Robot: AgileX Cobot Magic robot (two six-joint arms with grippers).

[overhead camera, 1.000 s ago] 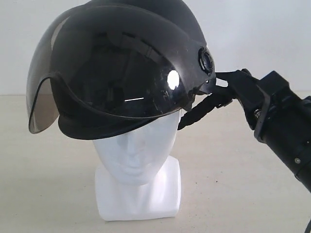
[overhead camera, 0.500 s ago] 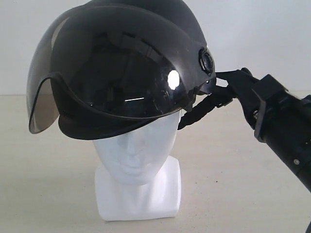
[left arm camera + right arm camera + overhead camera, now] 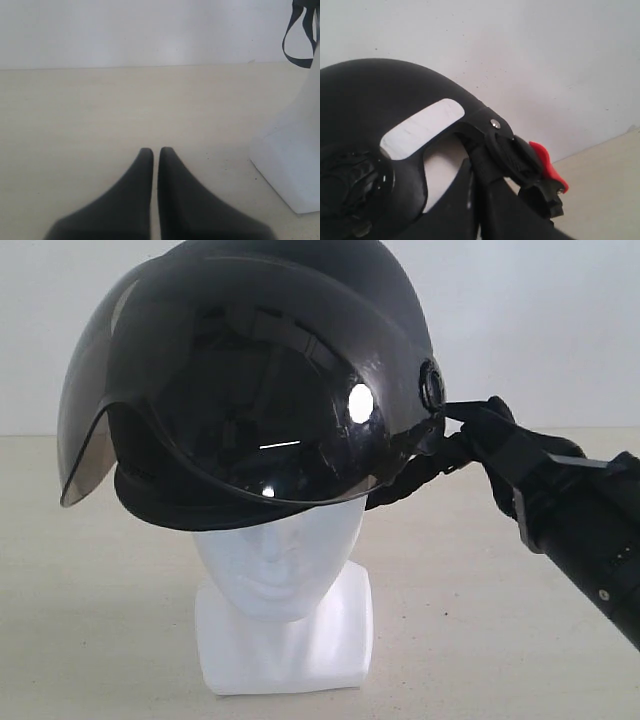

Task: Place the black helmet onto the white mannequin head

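The black helmet with its smoky visor sits tilted on top of the white mannequin head, covering its crown and brow. My right gripper reaches in from the right and is shut on the helmet's black chin strap. In the right wrist view the strap runs between the jaws, with the red buckle beside them and the helmet shell just ahead. My left gripper is shut and empty, low over the table beside the mannequin's base; a strap loop hangs above.
A beige table carries the mannequin, with a plain white wall behind it. The right arm's black body slants over the table's right side.
The right gripper has dropped slightly and pushed leftward, tipping the helmet so its right side sits lower on the head. The left gripper shows no earlier frame.
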